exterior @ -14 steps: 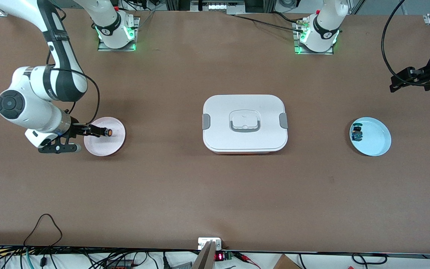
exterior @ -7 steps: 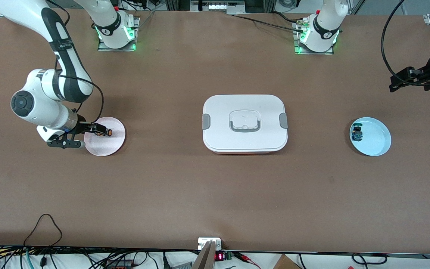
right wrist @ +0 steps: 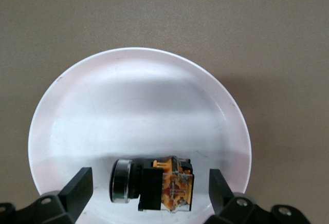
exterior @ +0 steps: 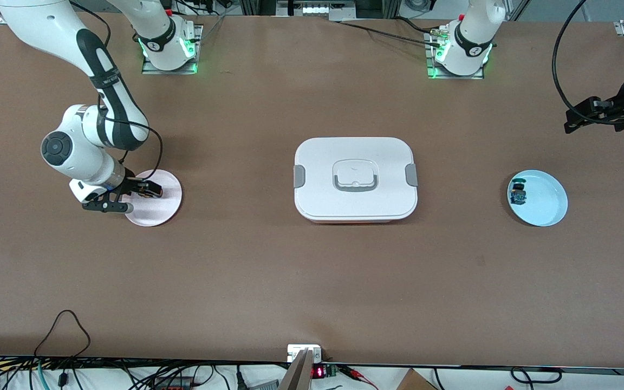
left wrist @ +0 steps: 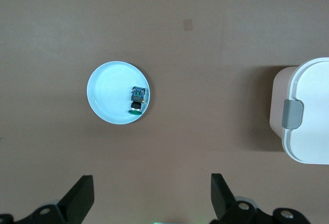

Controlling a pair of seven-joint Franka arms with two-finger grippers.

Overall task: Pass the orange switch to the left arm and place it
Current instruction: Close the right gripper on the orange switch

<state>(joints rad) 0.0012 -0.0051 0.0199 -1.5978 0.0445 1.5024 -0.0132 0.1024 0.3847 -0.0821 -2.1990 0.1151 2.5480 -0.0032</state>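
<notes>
The orange switch point(right wrist: 154, 185) lies on its side on the pink plate point(right wrist: 139, 106), black cap and silver ring at one end. My right gripper point(right wrist: 150, 184) is open, with one finger on each side of the switch and neither touching it. In the front view the right gripper point(exterior: 149, 189) is low over the pink plate point(exterior: 163, 208) and hides the switch. My left gripper point(exterior: 580, 116) waits open and empty in the air at the left arm's end of the table; its fingers point(left wrist: 82, 198) stand wide apart. The white box point(exterior: 355, 179) sits mid-table.
A light blue plate point(exterior: 547, 203) with a green-capped switch point(exterior: 518, 193) lies toward the left arm's end; both show in the left wrist view, plate point(left wrist: 108, 93) and switch point(left wrist: 138, 99), with the box's latch end point(left wrist: 308, 111). A cable loop point(exterior: 65, 325) lies near the front edge.
My right arm has swung toward the box end and brought its gripper down over the switch on the pink plate. The left arm has not moved.
</notes>
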